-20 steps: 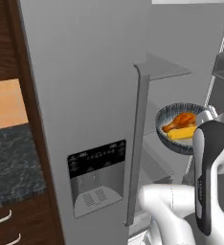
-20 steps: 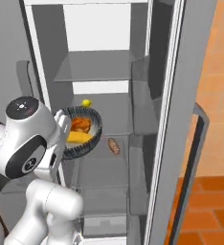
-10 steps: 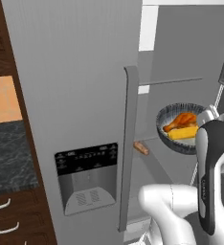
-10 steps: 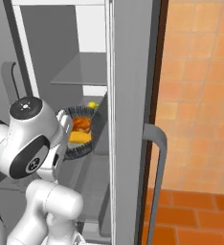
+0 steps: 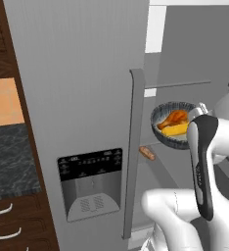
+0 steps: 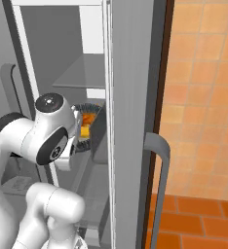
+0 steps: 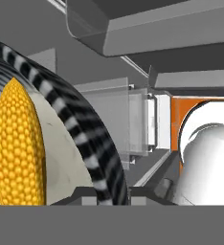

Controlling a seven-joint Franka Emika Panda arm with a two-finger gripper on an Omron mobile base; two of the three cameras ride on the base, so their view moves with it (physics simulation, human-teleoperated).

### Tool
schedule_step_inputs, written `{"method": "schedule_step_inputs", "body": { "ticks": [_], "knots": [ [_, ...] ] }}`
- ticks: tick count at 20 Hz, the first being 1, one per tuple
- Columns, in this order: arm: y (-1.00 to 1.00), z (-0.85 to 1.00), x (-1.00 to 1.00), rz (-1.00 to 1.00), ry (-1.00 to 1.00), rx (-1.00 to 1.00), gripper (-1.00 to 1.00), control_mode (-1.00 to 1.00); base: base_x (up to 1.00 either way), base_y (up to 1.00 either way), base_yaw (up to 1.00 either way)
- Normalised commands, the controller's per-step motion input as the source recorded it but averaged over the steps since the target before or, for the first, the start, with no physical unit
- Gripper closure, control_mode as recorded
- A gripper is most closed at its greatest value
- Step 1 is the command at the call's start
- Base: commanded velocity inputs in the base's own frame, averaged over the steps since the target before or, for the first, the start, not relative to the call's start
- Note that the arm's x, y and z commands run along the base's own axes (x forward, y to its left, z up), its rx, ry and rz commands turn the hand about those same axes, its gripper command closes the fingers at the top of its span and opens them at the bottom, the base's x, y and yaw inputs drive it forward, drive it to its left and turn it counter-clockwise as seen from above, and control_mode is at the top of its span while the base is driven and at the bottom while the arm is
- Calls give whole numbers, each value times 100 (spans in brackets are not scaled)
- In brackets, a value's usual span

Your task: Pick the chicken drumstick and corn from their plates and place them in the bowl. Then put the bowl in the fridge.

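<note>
We see the bowl [image 5: 176, 125] with drumstick [image 5: 172, 117] and corn [image 5: 176, 130] inside the fridge [image 5: 87, 88], though our fingers' grip, hidden, cannot be told.

The arm [image 5: 204, 166] hides the bowl's [image 5: 169, 139] right rim and the pincer's fingers.

arm: folded, elbow high, forearm upright | tool (fingertips hidden): state unclear

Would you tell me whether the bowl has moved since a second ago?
Yes: in the left base view, the bowl sits further left and slightly higher against the fridge than before.
</note>
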Motion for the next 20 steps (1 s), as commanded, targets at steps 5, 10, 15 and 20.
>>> {"method": "schedule_step_inputs", "body": {
  "ticks": [5,10,15,20],
  "knots": [
    [0,-55,96,5,-5,1,100,-100,0,0,0],
    [-13,-48,78,3,-1,0,100,-100,0,0,0],
    [-17,-43,74,1,0,0,100,-100,0,0,0],
    [-21,-25,70,0,0,0,100,-100,0,0,0]
  ]
}}
